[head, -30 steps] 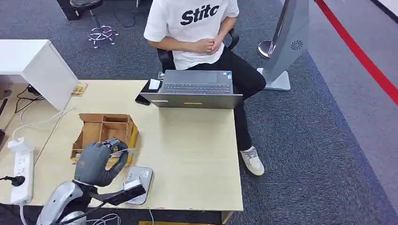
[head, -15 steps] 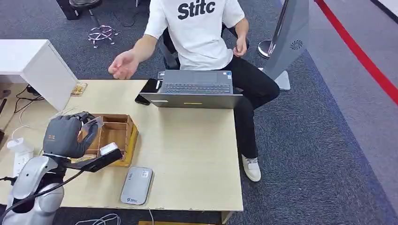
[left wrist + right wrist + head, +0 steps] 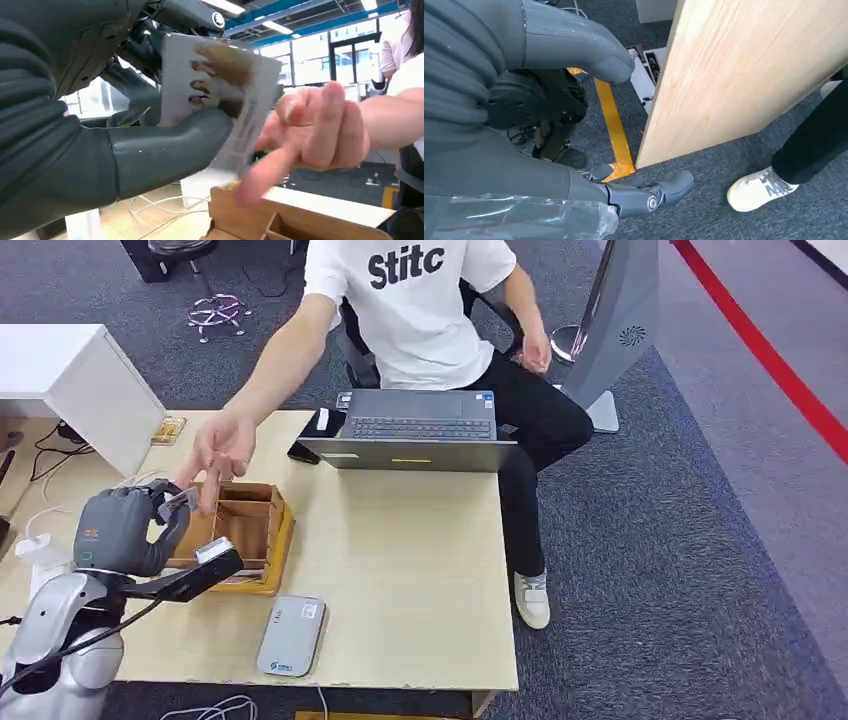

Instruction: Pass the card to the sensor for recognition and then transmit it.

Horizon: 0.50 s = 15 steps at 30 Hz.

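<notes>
While held out — card (image 3: 220, 95): gripped by left hand (image 3: 125, 530), upright.
Person's hand (image 3: 222, 450): just beyond card, reaching.
Right hand (image 3: 574, 125): hanging, fingers apart, holding nothing.

Laptop (image 3: 420, 430) at desk's far edge, phone (image 3: 318, 430) beside it — wooden organiser (image 3: 250, 530) nr power strip (image 3: 40, 580).

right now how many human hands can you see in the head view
2. One hand reaches over the table toward the card held by the robot's left hand; the other hand hangs beside the person's chair. None looks hidden.
</notes>
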Each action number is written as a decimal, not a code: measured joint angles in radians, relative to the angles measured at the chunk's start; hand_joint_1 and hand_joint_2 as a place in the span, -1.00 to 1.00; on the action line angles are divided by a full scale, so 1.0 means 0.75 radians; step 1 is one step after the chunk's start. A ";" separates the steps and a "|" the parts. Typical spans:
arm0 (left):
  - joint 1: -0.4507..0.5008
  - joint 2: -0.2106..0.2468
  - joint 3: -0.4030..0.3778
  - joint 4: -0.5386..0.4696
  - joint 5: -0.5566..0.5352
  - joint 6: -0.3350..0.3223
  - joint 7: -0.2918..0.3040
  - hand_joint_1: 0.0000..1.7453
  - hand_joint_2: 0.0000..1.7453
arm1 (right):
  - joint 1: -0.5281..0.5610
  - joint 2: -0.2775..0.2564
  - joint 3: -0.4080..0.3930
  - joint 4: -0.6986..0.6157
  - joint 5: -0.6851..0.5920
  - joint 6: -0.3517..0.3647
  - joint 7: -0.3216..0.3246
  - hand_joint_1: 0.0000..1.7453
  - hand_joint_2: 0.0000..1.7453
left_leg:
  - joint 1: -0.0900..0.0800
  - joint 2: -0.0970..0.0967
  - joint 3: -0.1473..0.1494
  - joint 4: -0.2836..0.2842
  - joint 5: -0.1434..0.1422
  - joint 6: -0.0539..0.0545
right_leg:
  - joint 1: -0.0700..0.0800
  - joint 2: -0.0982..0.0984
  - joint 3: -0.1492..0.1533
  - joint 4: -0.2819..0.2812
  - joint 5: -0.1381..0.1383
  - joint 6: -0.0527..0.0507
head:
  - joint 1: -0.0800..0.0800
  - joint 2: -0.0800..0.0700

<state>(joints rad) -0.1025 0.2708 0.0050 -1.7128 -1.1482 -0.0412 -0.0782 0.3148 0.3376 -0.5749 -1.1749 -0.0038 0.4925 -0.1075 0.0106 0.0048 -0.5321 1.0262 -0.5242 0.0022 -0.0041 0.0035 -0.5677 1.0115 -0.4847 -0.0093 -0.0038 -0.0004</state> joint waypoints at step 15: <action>-0.002 -0.026 0.013 -0.013 -0.003 0.006 -0.015 -0.82 1.00 | 0.000 0.000 -0.001 0.000 -0.001 -0.005 0.000 -1.00 1.00 | 0.000 0.000 0.000 0.000 0.000 0.000 | 0.000 0.000 0.000 0.000 0.000 0.000 | 0.000 0.000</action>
<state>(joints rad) -0.1042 0.2514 0.0149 -1.7227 -1.1505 -0.0366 -0.0896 0.3152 0.3376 -0.5756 -1.1749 -0.0046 0.4887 -0.1076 0.0105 0.0046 -0.5323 1.0262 -0.5244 0.0022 -0.0041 0.0035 -0.5678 1.0114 -0.4849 -0.0091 -0.0038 -0.0004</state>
